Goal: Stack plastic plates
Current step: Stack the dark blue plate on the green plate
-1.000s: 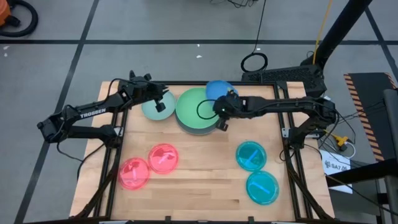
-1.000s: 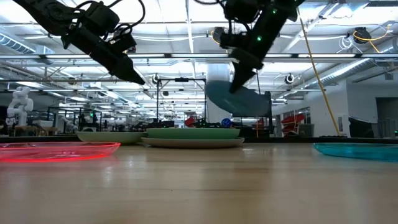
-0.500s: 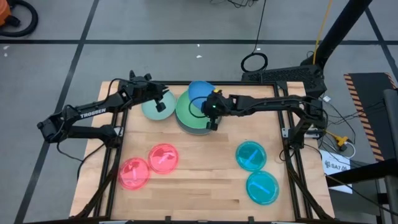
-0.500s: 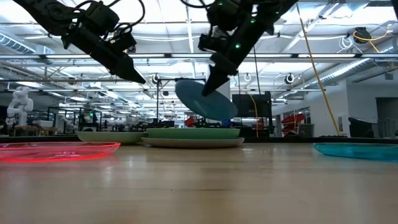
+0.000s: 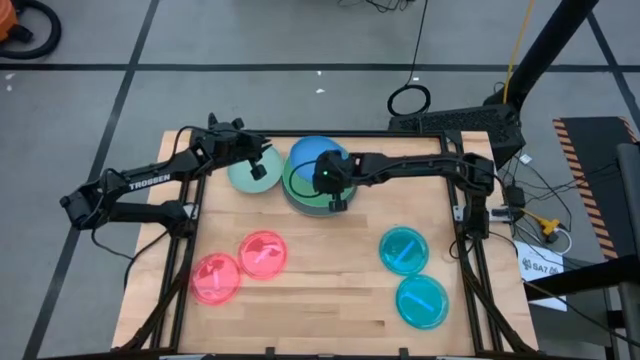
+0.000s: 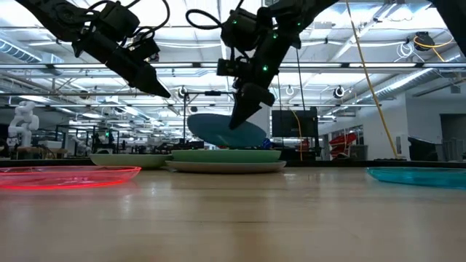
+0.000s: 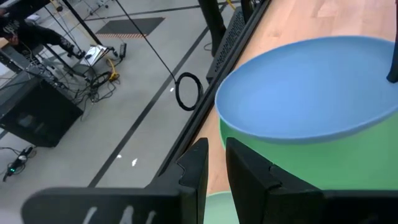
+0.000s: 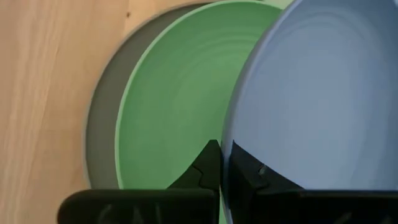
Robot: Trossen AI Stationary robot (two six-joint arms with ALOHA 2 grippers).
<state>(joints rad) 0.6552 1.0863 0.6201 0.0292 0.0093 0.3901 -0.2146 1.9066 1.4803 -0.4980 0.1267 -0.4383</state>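
The right hand [image 5: 335,187] has swung further left since a second ago, carrying the blue plate [image 5: 312,157] from beyond the far right edge of the green plate [image 5: 305,190] to a spot over its far left part. The blue plate is also lower now, tilted and hanging just above the green one in the low view, apparently not yet resting on it. The right hand is clenched on the blue plate's rim, one finger above and one below. The left hand [image 5: 257,170] has not shifted: it hovers over the pale mint plate [image 5: 243,177] at the far left of the tabletop [image 5: 320,290], its fingers only narrowly parted and holding nothing.

Counting plates: one blue, held in the air; one green, sitting on one grey plate [image 8: 102,112] whose rim shows beneath it; one pale mint beside that stack; two pink plates [image 5: 240,266] near left; two teal plates [image 5: 412,275] near right. Eight altogether.
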